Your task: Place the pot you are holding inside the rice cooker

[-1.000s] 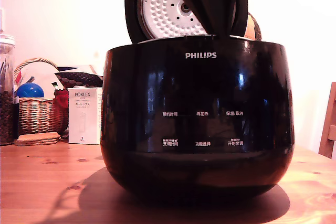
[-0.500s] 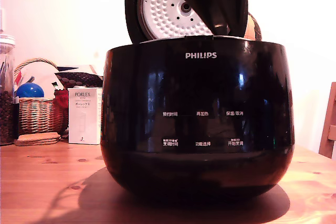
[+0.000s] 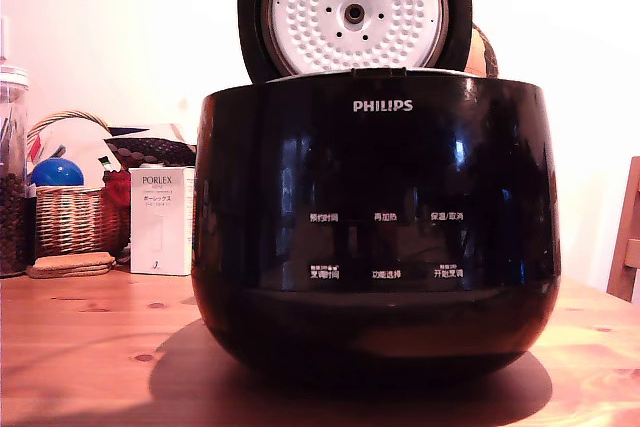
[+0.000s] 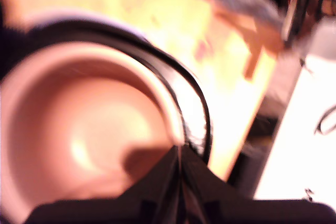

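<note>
1. Seen from the front, the rice cooker (image 3: 375,237) stands on the table (image 3: 90,347). Its lid (image 3: 355,12) is swung up at 12 o'clock of the body, and the white dimpled plate is in full view.
2. No arm shows in the exterior view, and no pot shows above the cooker's rim there.
3. In the blurred wrist view, the pot (image 4: 79,140) is seen from above, mouth open to the camera. A glossy black ring hugs its outer wall, so you can judge that it already sits down in the cooker's well.
4. The gripper (image 4: 179,182) has its jaws drawn to a thin seam, and the tips meet the pot's rim. The blur hides whether they pinch that rim or only point at it, so you cannot tell.
5. What the next move turns on is that the rim lies right at the jaw tips, with the pot's axis upright and the bowl just beyond them. Confirm the release before you lift clear.
6. A wicker basket (image 3: 70,212) and a white box (image 3: 160,222) stand at 9 o'clock of the cooker, well out of the way.
</note>
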